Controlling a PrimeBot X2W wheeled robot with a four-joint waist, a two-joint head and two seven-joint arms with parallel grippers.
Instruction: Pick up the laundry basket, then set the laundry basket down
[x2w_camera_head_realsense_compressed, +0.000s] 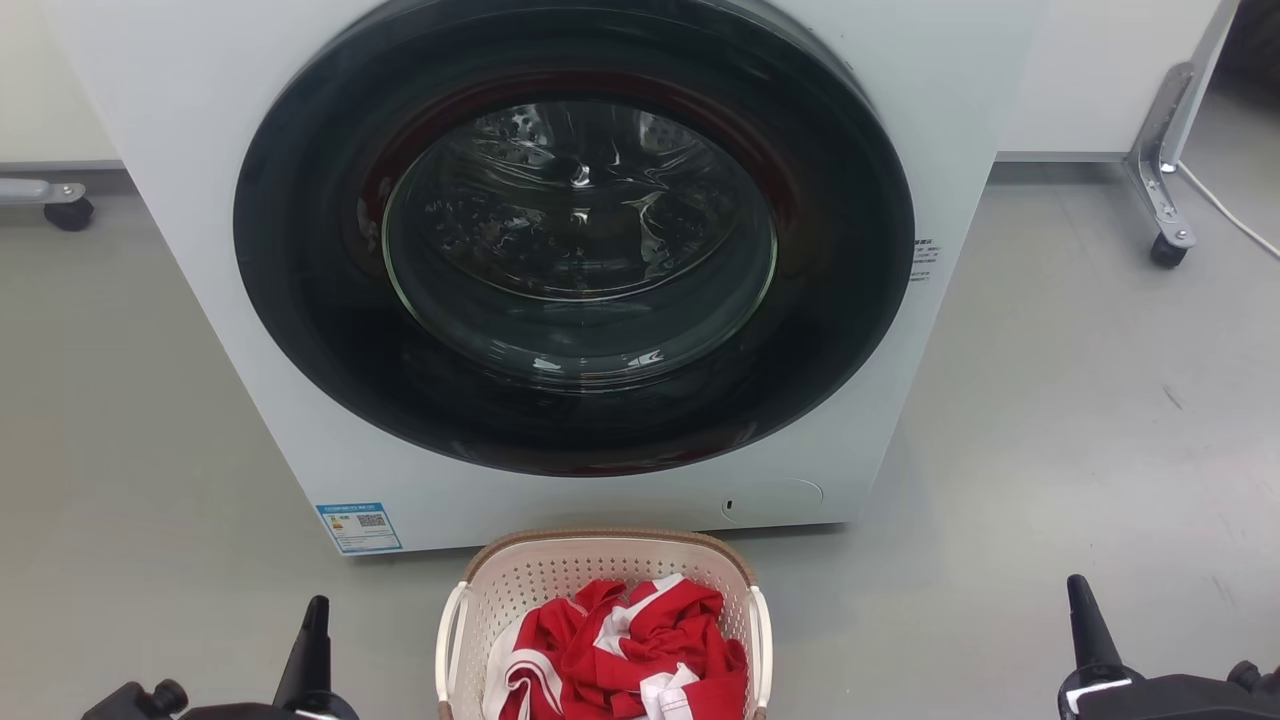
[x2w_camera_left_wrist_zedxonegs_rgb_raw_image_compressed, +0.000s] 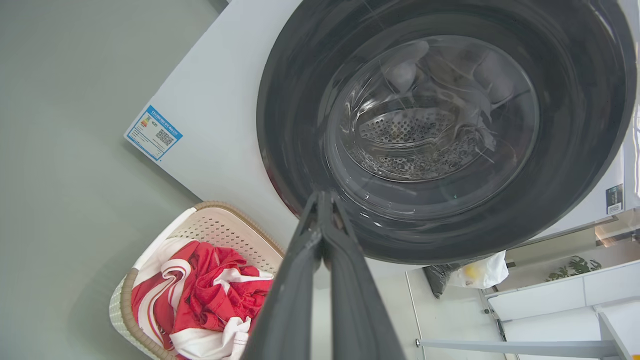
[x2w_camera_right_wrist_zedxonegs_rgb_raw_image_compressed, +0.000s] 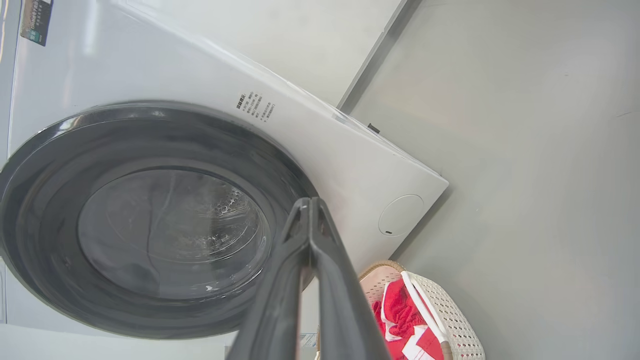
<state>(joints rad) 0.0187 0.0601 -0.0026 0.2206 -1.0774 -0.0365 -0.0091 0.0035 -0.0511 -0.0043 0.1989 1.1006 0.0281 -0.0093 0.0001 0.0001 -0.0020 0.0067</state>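
Observation:
The laundry basket, cream and perforated with a brown rim and white side handles, stands on the grey floor just in front of the washing machine, holding red and white clothes. It also appears as the laundry basket at lower left and the laundry basket at lower right. My left gripper is at the bottom left, well left of the basket. My right gripper is far to its right. Both are shut, left gripper and right gripper tips together, holding nothing.
A white front-loading washing machine with a closed dark round door rises right behind the basket. A wheeled metal frame leg stands at the back right, and a caster at the back left. Grey floor lies on both sides.

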